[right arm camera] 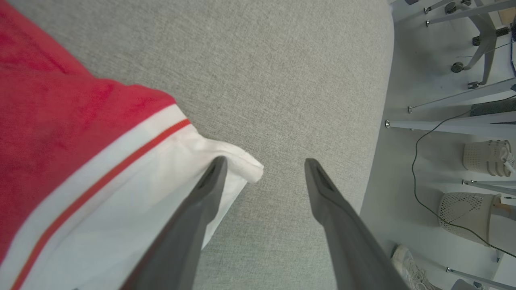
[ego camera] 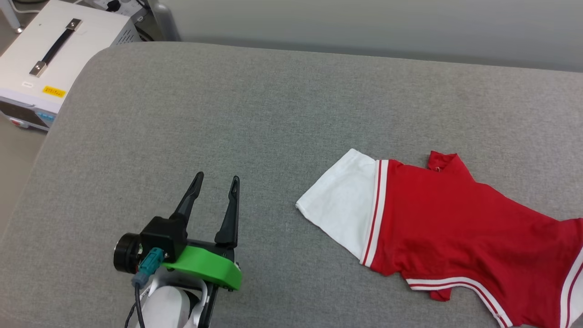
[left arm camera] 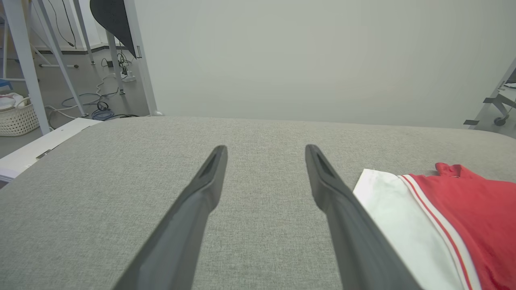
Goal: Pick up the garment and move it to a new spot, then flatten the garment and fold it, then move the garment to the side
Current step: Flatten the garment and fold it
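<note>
**Operator:** Both hands spread wide, nothing held. My left hand (ego camera: 216,180) hovers over bare table (ego camera: 273,91), well apart from the garment (ego camera: 455,223) lying at the right side.

**Spotter:** And the other?

**Operator:** My right hand (right arm camera: 265,161) is poised over the white sleeve (right arm camera: 141,193) corner. I'd judge that's well placed for pinching and spreading it flat.

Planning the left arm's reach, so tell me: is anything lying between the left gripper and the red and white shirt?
Nothing visible. Only bare grey woven fabric surface lies between the open left gripper and the nearest white sleeve of the red jersey-style T-shirt, which lies to its right.
</note>
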